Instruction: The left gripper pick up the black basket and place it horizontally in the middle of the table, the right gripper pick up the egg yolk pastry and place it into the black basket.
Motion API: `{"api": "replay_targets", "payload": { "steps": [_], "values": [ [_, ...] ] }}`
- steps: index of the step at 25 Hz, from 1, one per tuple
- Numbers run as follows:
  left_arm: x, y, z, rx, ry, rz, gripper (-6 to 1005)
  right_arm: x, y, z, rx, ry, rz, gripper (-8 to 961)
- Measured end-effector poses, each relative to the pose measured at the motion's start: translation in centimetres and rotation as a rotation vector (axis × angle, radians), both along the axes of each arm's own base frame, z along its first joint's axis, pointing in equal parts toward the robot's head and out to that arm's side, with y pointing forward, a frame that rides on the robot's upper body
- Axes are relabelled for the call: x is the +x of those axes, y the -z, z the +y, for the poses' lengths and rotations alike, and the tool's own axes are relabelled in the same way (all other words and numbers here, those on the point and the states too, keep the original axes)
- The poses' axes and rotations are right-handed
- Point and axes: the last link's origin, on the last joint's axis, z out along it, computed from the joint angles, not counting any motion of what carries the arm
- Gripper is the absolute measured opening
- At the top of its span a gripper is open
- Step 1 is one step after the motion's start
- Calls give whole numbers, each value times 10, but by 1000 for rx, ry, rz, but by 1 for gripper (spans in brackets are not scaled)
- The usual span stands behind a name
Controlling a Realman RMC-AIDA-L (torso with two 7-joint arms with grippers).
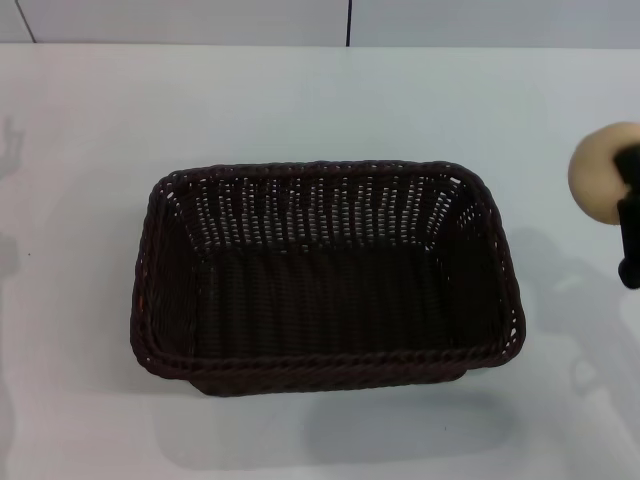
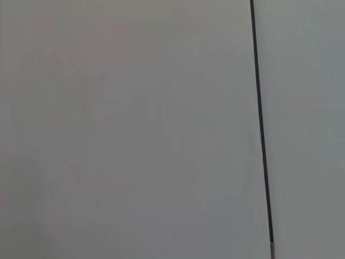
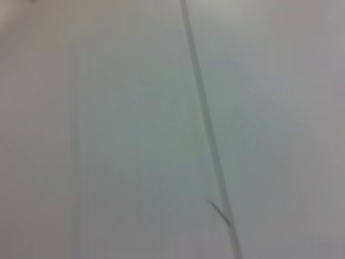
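The black basket [image 1: 330, 168] lies with its long side across the middle of the white table [image 1: 300, 90], open side up and with nothing in it. At the right edge of the head view my right gripper [image 1: 626, 195] holds the cream-beige egg yolk pastry [image 1: 600, 172] in the air, to the right of the basket and above table level. Only one black finger [image 1: 630, 235] shows beside the pastry. Its shadow falls on the table right of the basket. The left gripper is out of view.
Both wrist views show only a pale flat surface crossed by a thin dark seam [image 2: 261, 129] [image 3: 207, 135]. A wall with a dark vertical seam [image 1: 348, 22] runs behind the table's far edge.
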Motion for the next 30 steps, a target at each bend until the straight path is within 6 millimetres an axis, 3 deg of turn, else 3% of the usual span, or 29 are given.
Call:
{"api": "replay_targets", "payload": {
  "steps": [6, 11, 16, 22, 25, 26, 27, 30],
  "values": [
    [0, 2, -1, -10, 0, -1, 800, -24, 15, 12, -94, -122, -10, 132],
    [0, 4, -1, -16, 3, 1, 800, -30, 23, 20, -133, -123, -21, 96],
    [1, 5, -1, -19, 5, 2, 800, -29, 23, 22, -131, -109, -23, 244],
    [-1, 3, -4, -15, 2, 4, 800, -22, 18, 22, -96, -56, -6, 521],
    [-3, 3, -6, -11, -1, 3, 800, -6, 7, 19, -29, 39, 18, 664],
    [-4, 3, -9, -8, -4, 2, 800, 9, -4, 15, 49, 132, 45, 711],
    [-4, 3, -9, -8, -4, 2, 800, 9, -4, 15, 49, 132, 45, 723],
    [-7, 2, -11, -7, -12, 4, 800, 37, -26, 4, 206, 312, 98, 759]
  ]
}}
